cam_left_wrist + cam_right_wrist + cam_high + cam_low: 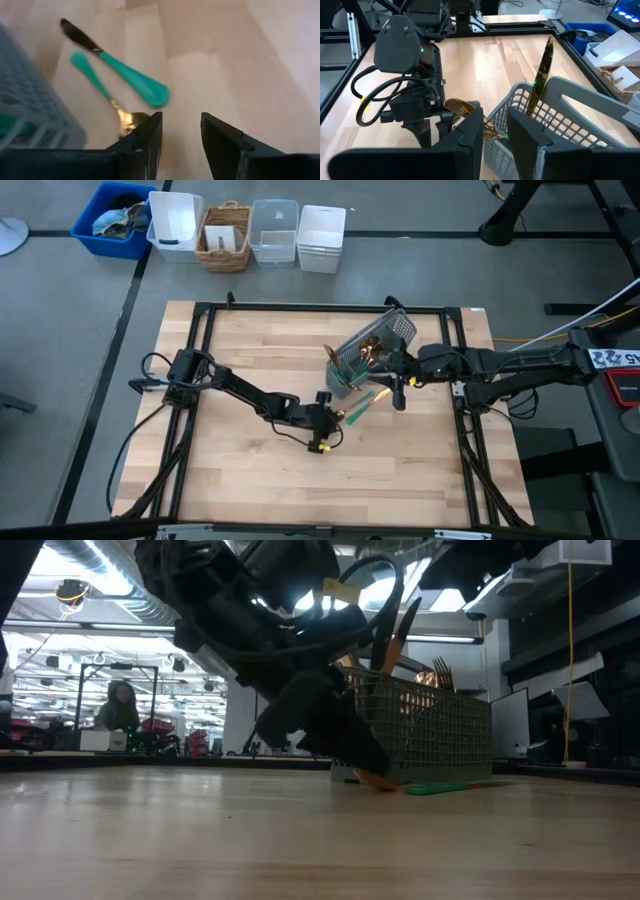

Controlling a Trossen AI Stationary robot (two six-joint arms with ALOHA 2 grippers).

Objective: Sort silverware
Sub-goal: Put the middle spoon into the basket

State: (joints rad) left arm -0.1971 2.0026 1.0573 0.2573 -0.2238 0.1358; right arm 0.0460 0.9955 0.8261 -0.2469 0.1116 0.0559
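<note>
Jaws parted, both grippers hover, apparently empty, near the silverware [362, 404].

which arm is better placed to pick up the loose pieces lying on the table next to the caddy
Left. The left gripper is low over the table, jaws open, right beside the loose knife and spoon. The right gripper sits at the caddy, beside the pieces standing in it.

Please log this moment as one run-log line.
left gripper: open, over table by knife and spoon | right gripper: open, at caddy | nothing held
</note>
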